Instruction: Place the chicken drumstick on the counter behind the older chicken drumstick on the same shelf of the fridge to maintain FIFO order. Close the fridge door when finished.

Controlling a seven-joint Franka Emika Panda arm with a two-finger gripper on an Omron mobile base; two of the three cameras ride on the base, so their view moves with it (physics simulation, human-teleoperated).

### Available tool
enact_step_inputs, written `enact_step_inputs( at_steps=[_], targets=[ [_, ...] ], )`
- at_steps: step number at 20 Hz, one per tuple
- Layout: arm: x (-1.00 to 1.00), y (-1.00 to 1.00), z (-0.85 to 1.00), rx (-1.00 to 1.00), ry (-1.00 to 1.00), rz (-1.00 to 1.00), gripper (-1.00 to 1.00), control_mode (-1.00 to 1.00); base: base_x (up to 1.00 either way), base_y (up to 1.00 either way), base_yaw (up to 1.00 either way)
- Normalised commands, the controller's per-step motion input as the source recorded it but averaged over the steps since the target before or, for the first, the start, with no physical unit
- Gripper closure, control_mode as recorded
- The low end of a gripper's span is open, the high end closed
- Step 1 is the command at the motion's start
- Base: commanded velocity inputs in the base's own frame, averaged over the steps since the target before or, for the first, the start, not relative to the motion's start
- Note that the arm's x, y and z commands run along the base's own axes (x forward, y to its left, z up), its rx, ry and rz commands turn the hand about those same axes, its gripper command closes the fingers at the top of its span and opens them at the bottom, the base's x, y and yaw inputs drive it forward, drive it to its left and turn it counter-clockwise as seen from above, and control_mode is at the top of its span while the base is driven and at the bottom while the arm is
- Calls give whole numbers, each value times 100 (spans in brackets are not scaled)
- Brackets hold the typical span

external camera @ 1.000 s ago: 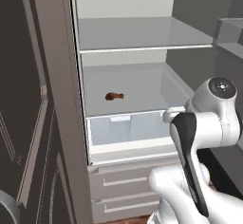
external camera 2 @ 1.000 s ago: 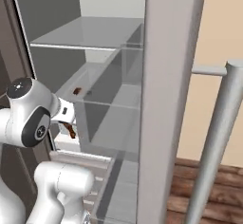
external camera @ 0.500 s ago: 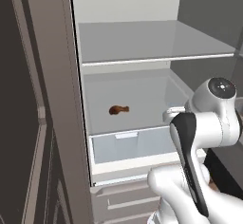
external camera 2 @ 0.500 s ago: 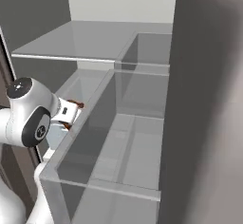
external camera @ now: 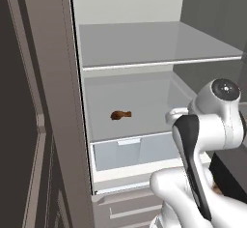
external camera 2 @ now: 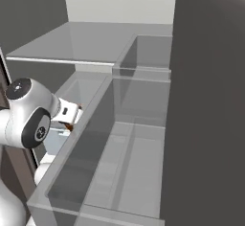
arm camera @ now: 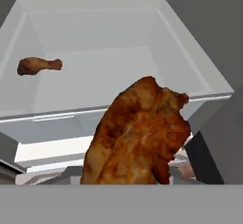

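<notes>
The fridge (external camera: 130, 0) stands open in front of me. An older chicken drumstick (external camera: 120, 115) (arm camera: 38, 65), small and brown, lies on the left part of the lower shelf (external camera: 154, 111) (arm camera: 118, 76). My gripper (external camera 2: 71, 120) is shut on a second chicken drumstick (arm camera: 140, 133), which looms large at the bottom of the hand view and hides the fingertips. The held drumstick hangs in front of the shelf's front edge, to the right of the older one. The fridge door (external camera 2: 210, 100) stands open on the right. The counter is out of view.
An upper shelf (external camera: 154, 43) spans the fridge above the lower one. A clear drawer (external camera: 135, 152) sits under the lower shelf. Clear door bins (external camera 2: 119, 153) line the open door close to my hand. A grey-brown panel (external camera: 43, 101) flanks the fridge's left side.
Both base views have moved closer to the fridge, so the shelves fill more of the picture. The gripper has stayed shut on the drumstick, and the older drumstick lies as before.
</notes>
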Motion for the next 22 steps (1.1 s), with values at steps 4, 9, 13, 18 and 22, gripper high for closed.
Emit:
enact_step_inputs(
  at_steps=[4,9,13,18,22],
  targets=[
    [-14,0,-51,-18,-57,12,100,-100,0,0,0],
    [43,0,-3,-14,-30,7,100,-100,0,0,0],
    [67,0,-43,-5,-10,12,100,-100,0,0,0],
    [38,0,-50,-3,-10,13,100,-100,0,0,0],
    [39,1,-14,-1,-1,5,100,-100,0,0,0]
  ],
)
